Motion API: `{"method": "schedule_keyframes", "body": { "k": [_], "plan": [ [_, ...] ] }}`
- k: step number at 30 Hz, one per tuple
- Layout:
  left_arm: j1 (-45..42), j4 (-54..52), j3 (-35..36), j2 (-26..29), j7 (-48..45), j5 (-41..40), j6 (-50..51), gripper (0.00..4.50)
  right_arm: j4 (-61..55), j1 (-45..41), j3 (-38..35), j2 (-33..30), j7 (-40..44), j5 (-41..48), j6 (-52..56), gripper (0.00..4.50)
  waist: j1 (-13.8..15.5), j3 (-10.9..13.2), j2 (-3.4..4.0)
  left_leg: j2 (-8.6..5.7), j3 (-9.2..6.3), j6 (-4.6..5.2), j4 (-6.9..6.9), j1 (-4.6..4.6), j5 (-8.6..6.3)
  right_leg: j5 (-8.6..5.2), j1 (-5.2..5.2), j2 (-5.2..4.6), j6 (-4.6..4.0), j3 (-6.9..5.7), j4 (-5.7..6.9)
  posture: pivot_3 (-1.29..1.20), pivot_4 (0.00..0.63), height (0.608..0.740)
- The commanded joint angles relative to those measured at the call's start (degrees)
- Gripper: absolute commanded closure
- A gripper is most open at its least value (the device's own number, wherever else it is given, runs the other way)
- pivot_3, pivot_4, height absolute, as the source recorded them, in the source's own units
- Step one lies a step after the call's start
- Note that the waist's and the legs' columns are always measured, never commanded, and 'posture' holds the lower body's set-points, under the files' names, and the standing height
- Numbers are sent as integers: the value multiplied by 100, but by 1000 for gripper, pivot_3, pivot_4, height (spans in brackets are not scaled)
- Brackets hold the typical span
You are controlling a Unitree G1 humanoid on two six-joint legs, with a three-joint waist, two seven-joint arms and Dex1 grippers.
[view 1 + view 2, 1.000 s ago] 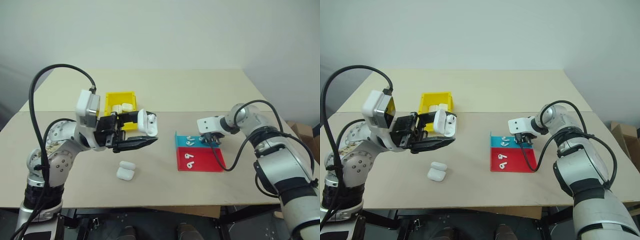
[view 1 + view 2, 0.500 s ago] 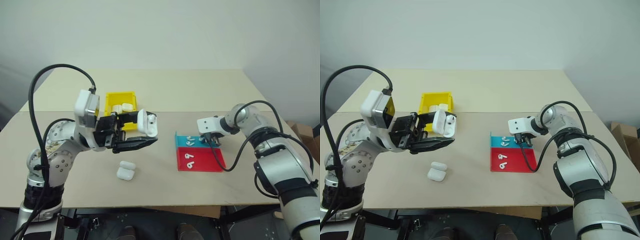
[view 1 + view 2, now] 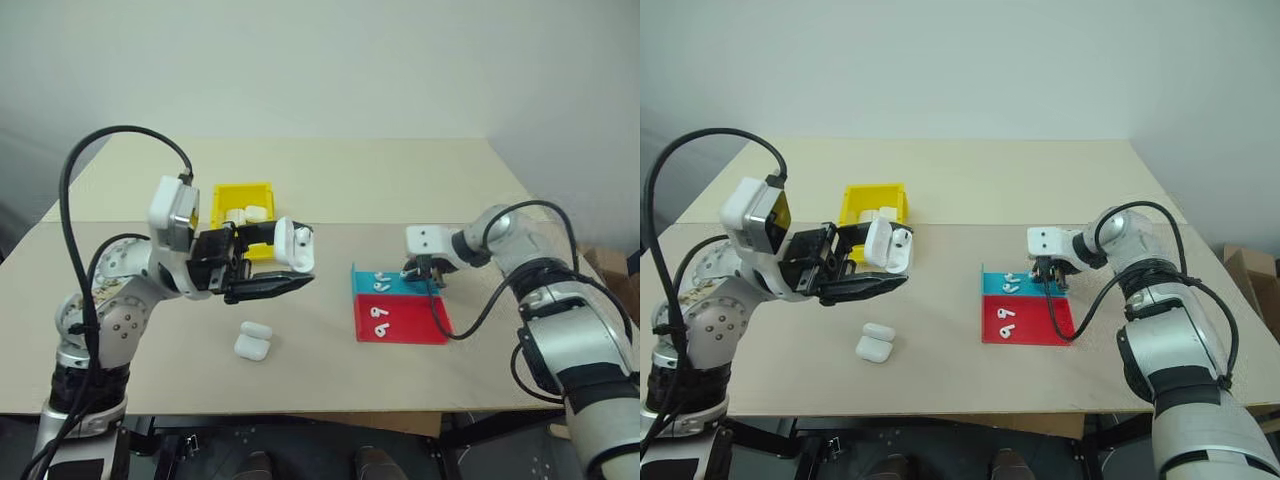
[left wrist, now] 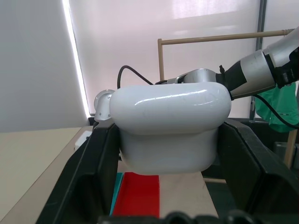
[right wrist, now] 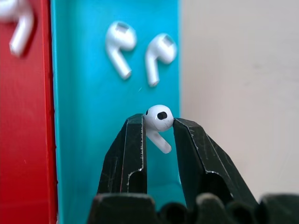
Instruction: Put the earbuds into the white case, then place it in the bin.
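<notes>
The right claw [image 5: 159, 122] pinches a tiny glossy white earbud [image 5: 159, 120] by its head just above the blue tray [image 5: 93, 140], and should carry it slowly, stem down, so it cannot slip. Well apart across the beige table [image 3: 330, 180], the left claw [image 3: 285, 265] is clamped on the small glossy white open-lidded case [image 3: 295, 247], raised near the yellow plastic bin [image 3: 225, 195].

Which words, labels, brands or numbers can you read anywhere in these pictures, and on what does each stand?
None can be read. The white case, the earbuds, the yellow bin and the red tray and blue tray are all plain and unmarked.
</notes>
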Motion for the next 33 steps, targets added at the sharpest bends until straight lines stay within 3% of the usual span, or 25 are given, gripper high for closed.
{"method": "schedule_keyframes", "body": {
  "k": [1,4,8,12,16,21,24,28,33],
  "plan": [
    [-206,67,-34,-42,-99,17,-82,1683,-1209,145,-827,-233,451,1050,1244,3799,8,0,0,0,0,0,0,1,0,0,0,0,0,0,0,0,150,740],
    [-305,204,-91,-87,-186,53,-102,1683,-2584,591,-1402,-382,551,1847,2747,3799,46,0,0,0,-3,0,0,-2,0,0,0,0,0,-2,0,0,150,740],
    [-500,519,-199,-216,-293,140,-135,1683,-5077,1358,-2759,-301,-280,3678,6063,3799,146,0,1,0,-3,0,2,-4,0,0,-1,0,0,-4,2,0,150,740],
    [-751,884,-351,-424,-435,284,-192,1683,-7094,1703,-4384,476,-1824,5344,8527,3799,173,0,1,0,-6,0,2,-5,0,0,-2,0,0,-6,4,0,150,740],
    [-1097,1308,-560,-672,-616,504,-286,1683,-8217,1238,-5666,1639,-3245,6124,10295,3799,164,-1,3,0,-7,0,3,-5,0,0,-2,1,0,-7,7,0,150,740],
    [-1512,1843,-704,-991,-814,746,-484,1683,-8952,1269,-5777,2548,-4785,7296,10620,3799,155,-3,5,-1,-9,1,1,-8,0,-1,-5,2,1,-8,6,0,150,740],
    [-1632,1994,-718,-1115,-927,828,-536,1683,-9123,1449,-5580,2721,-5601,8104,10620,3799,146,-2,5,-1,-9,1,1,-16,-1,-1,-9,1,1,-8,1,0,150,740],
    [-1660,2105,-718,-1131,-1071,922,-589,1683,-8918,1574,-5414,2454,-6363,9215,10600,3799,139,-2,5,0,-9,2,0,-19,-1,-1,-13,1,1,-8,2,0,150,740],
    [-1657,2186,-682,-1117,-1171,986,-604,1683,-8626,2113,-4519,1428,-7473,11229,9472,3799,139,-2,4,0,-10,3,1,-19,0,-1,-9,1,1,-8,-1,0,150,740]
  ]
}}
